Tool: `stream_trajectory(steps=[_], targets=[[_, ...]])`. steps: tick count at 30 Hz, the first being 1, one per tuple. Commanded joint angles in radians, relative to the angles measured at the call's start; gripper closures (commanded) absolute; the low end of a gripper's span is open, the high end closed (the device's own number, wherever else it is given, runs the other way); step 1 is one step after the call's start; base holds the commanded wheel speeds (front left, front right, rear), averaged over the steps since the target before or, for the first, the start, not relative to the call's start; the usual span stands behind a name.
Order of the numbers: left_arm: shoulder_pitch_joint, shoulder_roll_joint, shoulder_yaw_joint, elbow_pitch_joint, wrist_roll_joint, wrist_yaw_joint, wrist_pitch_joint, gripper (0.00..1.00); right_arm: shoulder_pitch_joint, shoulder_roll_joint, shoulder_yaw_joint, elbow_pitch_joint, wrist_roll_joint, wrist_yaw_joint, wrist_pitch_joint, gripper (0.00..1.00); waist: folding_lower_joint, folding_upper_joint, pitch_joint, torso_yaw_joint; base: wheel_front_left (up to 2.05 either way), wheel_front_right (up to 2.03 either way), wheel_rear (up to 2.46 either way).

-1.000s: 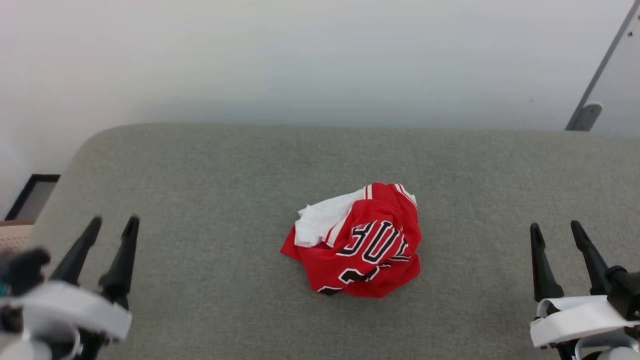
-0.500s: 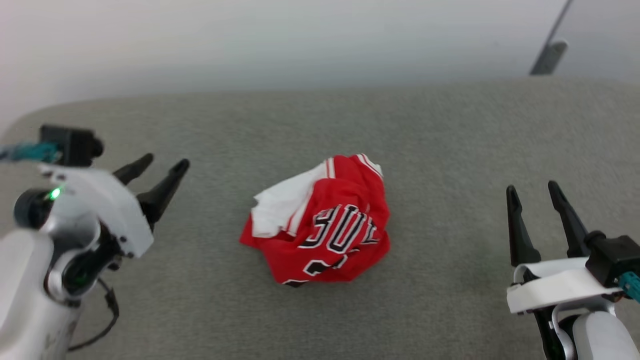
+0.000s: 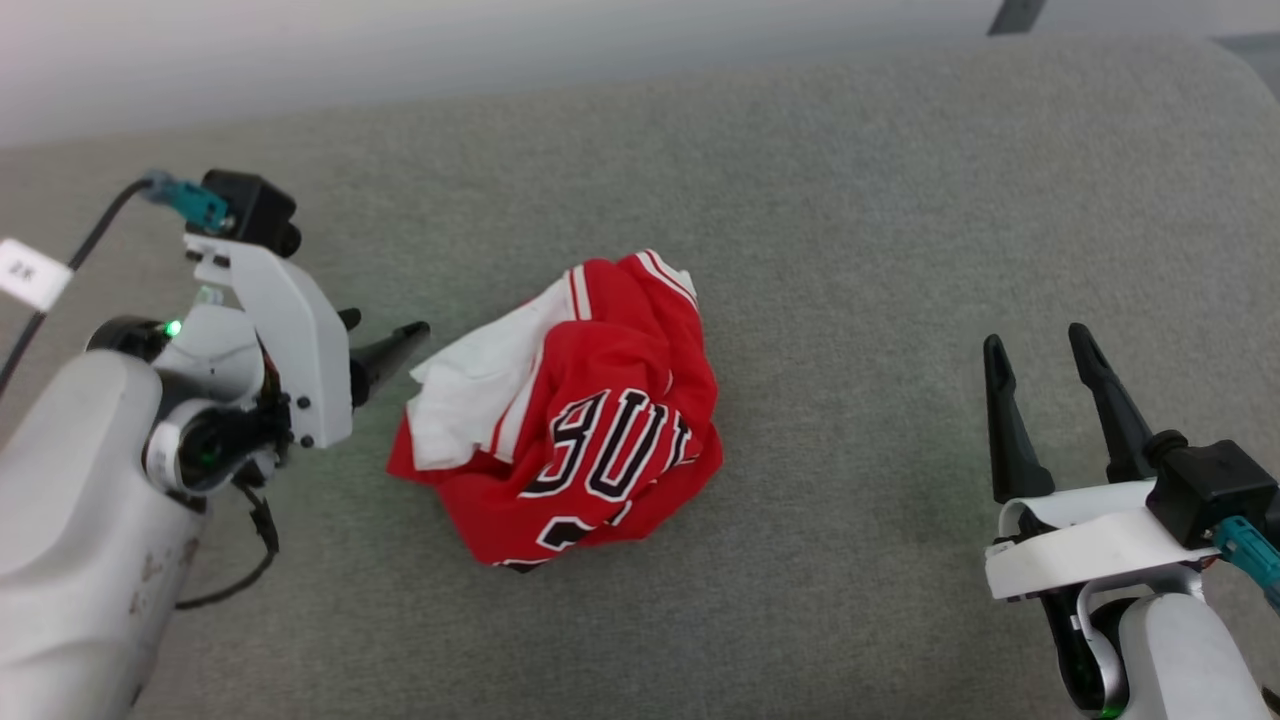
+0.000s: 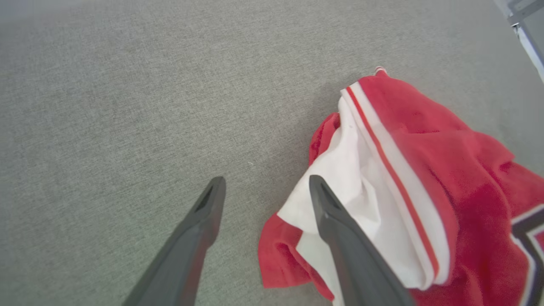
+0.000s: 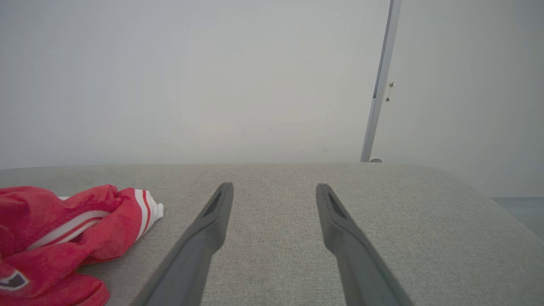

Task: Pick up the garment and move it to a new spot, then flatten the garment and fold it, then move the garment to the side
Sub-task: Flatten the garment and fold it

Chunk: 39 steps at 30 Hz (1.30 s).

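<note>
**At the garment's white edge, a first grab lines up**

In the middle of the grey cloth-covered counter, the garment lies crumpled in a heap with its lettering up. The left pincer hovers spread just beside the white sleeve. One of its fingers lies over the white cloth, but whether it touches cannot be told. A good grab would go low and catch a thick fold, not a loose layer. The right pincer hangs spread and empty, well apart on the other side. The counter looks soft and grippy, so lifting clear seems safer than dragging. Behind it are a pale wall and a slim metal post.
</note>
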Motion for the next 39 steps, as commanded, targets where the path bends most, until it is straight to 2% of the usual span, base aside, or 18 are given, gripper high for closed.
stream_trajectory(steps=[1, 8, 14, 20, 24, 34, 39], targets=[[-0.017, 0.001, -0.001, 0.014, 0.000, -0.004, 0.006, 0.00, -0.009, 0.002, 0.002, 0.000, -0.004, -0.001, -0.001, 0.00, 0.0000, 0.0000, 0.031, -0.027, 0.00, 0.00, 0.00], [-0.069, -0.011, -0.054, 0.109, 0.012, -0.007, 0.066, 0.00, -0.020, 0.011, 0.012, 0.000, -0.005, -0.001, -0.001, 0.00, 0.0000, 0.0000, 0.065, -0.046, 0.00, 0.00, 0.00], [-0.090, -0.016, -0.087, 0.137, 0.005, -0.010, 0.100, 0.00, -0.025, 0.014, 0.007, -0.003, -0.009, -0.001, -0.001, 0.00, 0.0000, 0.0000, 0.079, -0.049, 0.00, 0.00, 0.00], [-0.098, -0.019, -0.103, 0.106, -0.012, -0.012, 0.133, 0.00, -0.016, 0.015, 0.000, -0.002, -0.010, -0.001, -0.001, 0.00, 0.0000, 0.0000, 0.075, -0.042, 0.00, 0.00, 0.00], [-0.118, 0.004, -0.098, 0.069, -0.002, -0.011, 0.129, 0.00, -0.016, 0.015, 0.003, 0.003, -0.002, -0.001, -0.001, 0.00, 0.0000, 0.0000, 0.072, -0.036, 0.00, 0.00, 0.00], [-0.118, 0.028, -0.106, -0.080, -0.032, 0.060, 0.260, 0.00, -0.017, 0.014, 0.005, 0.013, -0.007, -0.001, -0.001, 0.00, 0.0000, 0.0000, 0.054, -0.020, 0.00, 0.00, 0.00], [-0.082, 0.056, -0.133, -0.197, -0.023, 0.131, 0.347, 0.00, -0.020, 0.015, 0.008, 0.014, -0.004, -0.001, -0.001, 0.00, 0.0000, 0.0000, 0.054, -0.018, 0.00, 0.00, 0.00]])
